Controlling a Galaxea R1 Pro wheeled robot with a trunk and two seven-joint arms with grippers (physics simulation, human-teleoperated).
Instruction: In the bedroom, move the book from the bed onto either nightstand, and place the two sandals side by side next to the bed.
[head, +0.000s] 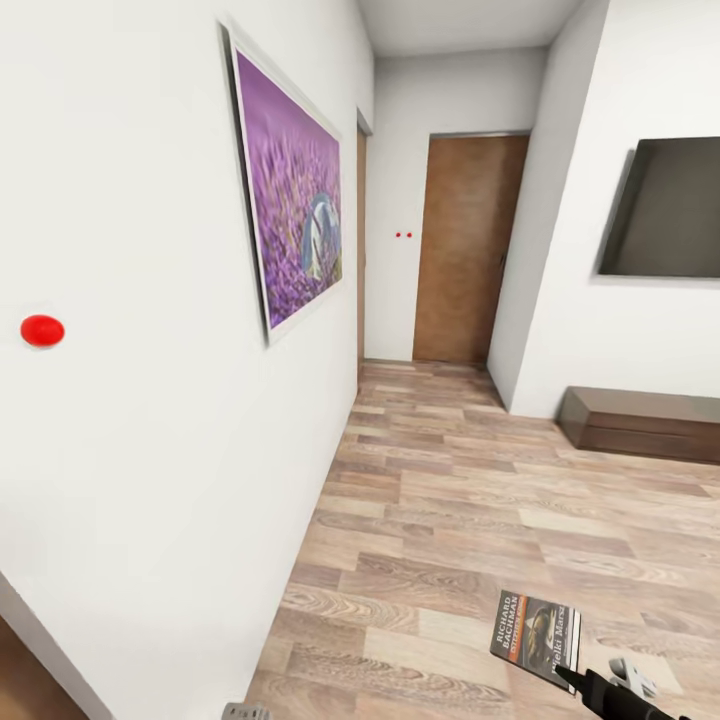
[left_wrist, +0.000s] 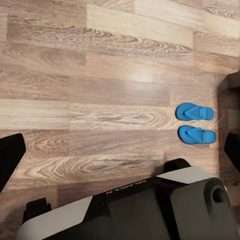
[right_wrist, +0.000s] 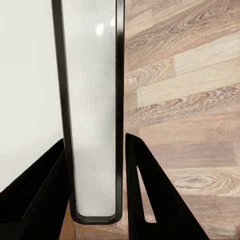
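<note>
Book in transit, carried by the right pincer along the hallway.

The right pincer is clamped on the book, which sits at about five o'clock in the head view; the sandals lie paired on the wood floor. Hold the clamp steady while turning toward a nightstand. The left pincer looks spread wide, though its tips are barely visible.

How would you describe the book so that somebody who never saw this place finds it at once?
Start from the wood-plank floor of the hallway, with a purple picture on the left wall. Low at the right, the right tool holds up a thin book by its edge. Its dark cover with white lettering and an orange band is unlike anything nearby.
</note>
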